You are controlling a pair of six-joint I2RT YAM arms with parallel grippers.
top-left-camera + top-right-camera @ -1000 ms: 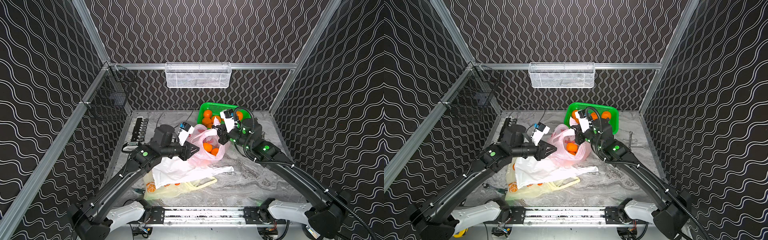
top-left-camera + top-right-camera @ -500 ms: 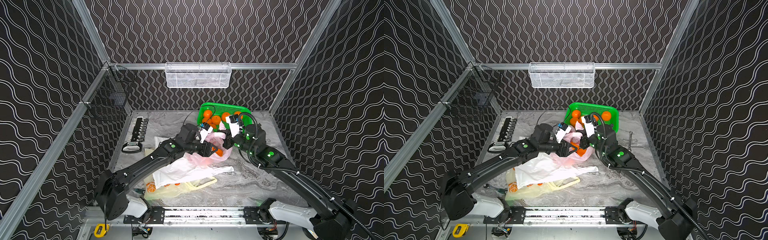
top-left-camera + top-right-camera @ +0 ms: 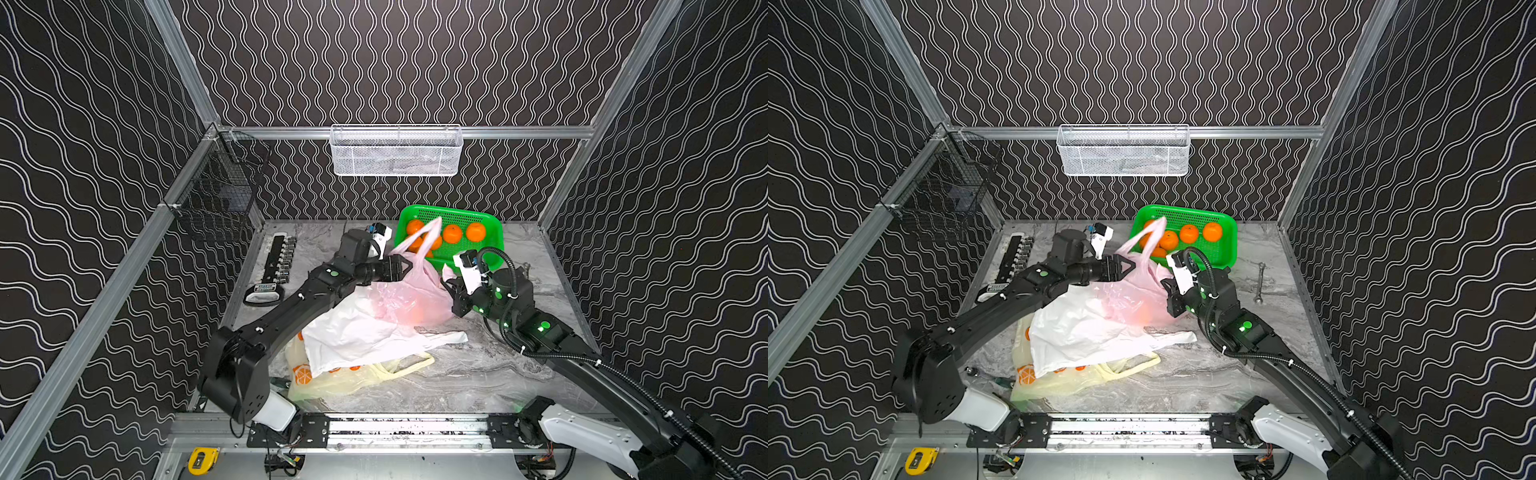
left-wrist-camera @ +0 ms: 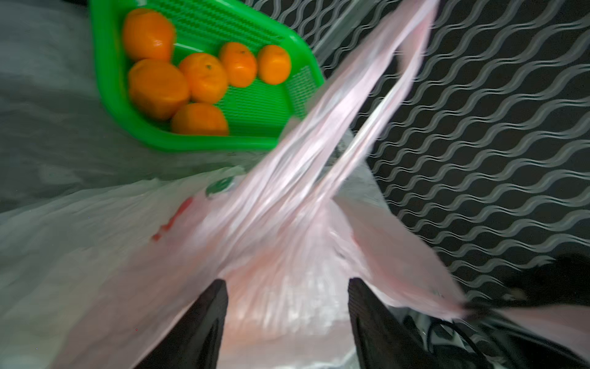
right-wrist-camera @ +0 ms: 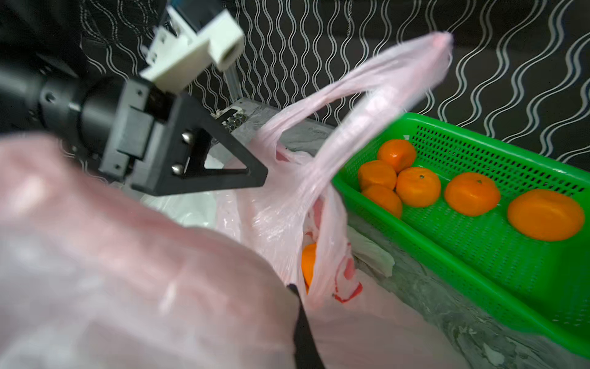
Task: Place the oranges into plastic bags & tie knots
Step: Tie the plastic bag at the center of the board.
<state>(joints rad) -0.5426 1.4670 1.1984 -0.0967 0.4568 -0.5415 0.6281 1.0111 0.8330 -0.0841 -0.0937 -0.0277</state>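
The pink bag (image 3: 411, 299) slumps on the table over the white bag (image 3: 357, 332) and the yellow bag (image 3: 332, 382). One pink handle loop (image 3: 428, 237) stands free in the air. My left gripper (image 3: 409, 266) is open, its fingers (image 4: 207, 319) wide apart against the pink film (image 4: 287, 223). The right gripper (image 3: 449, 286) is shut on the pink bag's edge, and film drapes over it (image 5: 298, 297). One orange (image 5: 309, 262) shows inside the bag. Several oranges (image 3: 453, 233) lie in the green basket (image 3: 449, 210).
A white wire basket (image 3: 395, 151) hangs on the back wall and a black wire basket (image 3: 220, 195) on the left rail. A black tool strip (image 3: 278, 262) lies at the left edge, a wrench (image 3: 1260, 278) at the right.
My left gripper has opened and let go of the pink handle. The bag has stayed on the table between the grippers. The right gripper has moved right and lower, still shut.
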